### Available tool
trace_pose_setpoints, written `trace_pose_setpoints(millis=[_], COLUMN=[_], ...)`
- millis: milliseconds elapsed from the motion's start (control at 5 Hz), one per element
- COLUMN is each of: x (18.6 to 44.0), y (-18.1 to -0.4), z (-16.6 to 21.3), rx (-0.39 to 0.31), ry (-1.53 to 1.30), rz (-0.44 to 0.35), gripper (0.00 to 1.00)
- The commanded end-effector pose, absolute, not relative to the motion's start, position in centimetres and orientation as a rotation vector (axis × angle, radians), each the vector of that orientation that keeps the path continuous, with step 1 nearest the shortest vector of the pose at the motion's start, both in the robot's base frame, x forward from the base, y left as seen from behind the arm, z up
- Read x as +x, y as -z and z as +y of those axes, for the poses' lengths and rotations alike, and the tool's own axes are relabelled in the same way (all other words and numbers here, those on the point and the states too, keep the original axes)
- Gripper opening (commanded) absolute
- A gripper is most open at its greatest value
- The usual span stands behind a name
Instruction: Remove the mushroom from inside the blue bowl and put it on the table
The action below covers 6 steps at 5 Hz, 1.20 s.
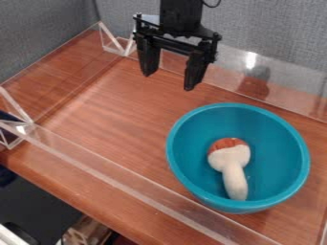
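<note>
A large teal-blue bowl (pixel 239 155) sits on the wooden table (pixel 109 110) at the right front. Inside it lies the mushroom (pixel 231 166), on its side, with its orange-red cap toward the back and its cream stem pointing to the front. My black gripper (pixel 173 69) hangs above the table behind and to the left of the bowl. It points down, its two fingers stand apart and nothing is between them. It is well clear of the bowl and the mushroom.
Low clear acrylic walls (pixel 90 167) edge the table along the front, left and back. A grey panel rises behind the back wall. Bare wood lies to the left of the bowl.
</note>
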State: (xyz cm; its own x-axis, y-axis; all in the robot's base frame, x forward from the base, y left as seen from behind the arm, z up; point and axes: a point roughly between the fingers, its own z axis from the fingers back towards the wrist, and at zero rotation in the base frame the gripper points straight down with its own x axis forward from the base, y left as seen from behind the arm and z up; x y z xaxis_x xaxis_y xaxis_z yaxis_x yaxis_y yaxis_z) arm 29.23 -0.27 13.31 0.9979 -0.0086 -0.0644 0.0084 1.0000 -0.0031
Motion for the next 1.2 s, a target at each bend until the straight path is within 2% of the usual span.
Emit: trace_pose_setpoints(millis=[0,600,1000], x=[29.0,25.5,24.1], y=[-12.8,-12.3,-10.2], z=[-0.7,-8.5,-11.9], rx=[-0.005,-0.027,-0.027], ry=[0.018,0.152,0.195], rz=[0.073,0.007,-0.004], gripper=[1.00,1.00,1.00])
